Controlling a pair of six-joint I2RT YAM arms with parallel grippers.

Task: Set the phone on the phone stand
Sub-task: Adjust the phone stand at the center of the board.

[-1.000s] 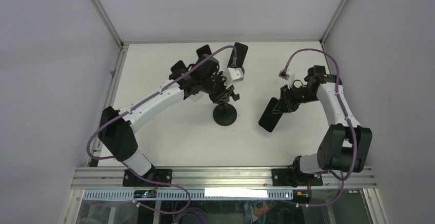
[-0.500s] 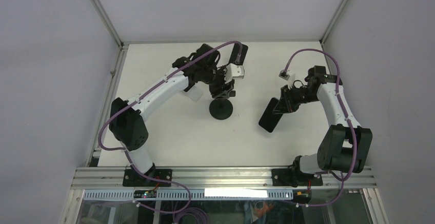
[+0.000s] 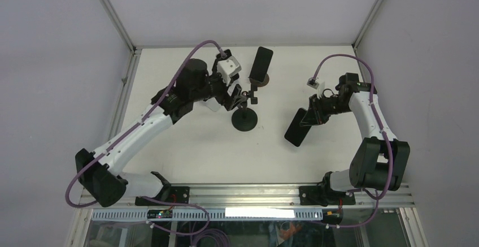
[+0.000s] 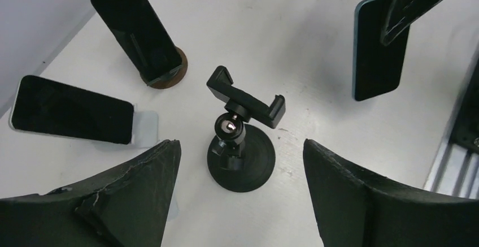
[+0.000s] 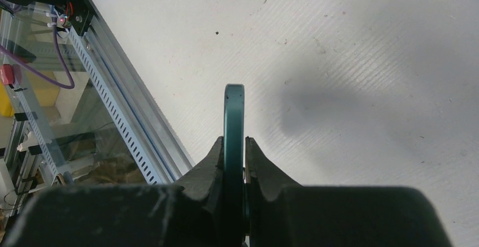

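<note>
Phone [image 3: 296,127] gripped by the right gripper [image 3: 312,116], well to the right of the black phone stand [image 3: 244,115] on the table [image 3: 186,151]
From the top view the phone hangs tilted, dark face up; the right wrist view alone shows its teal edge pinched tight between both fingers [image 5: 209,165]. Only the left wrist view shows the left gripper [image 3: 236,96] spread wide, poised above the stand and touching nothing, with the stand's clamp turned sideways. That view also shows a second phone [image 4: 137,29] leaning on a brown round base and a third phone [image 4: 70,110] on a white base; from above the left arm hides the third
</note>
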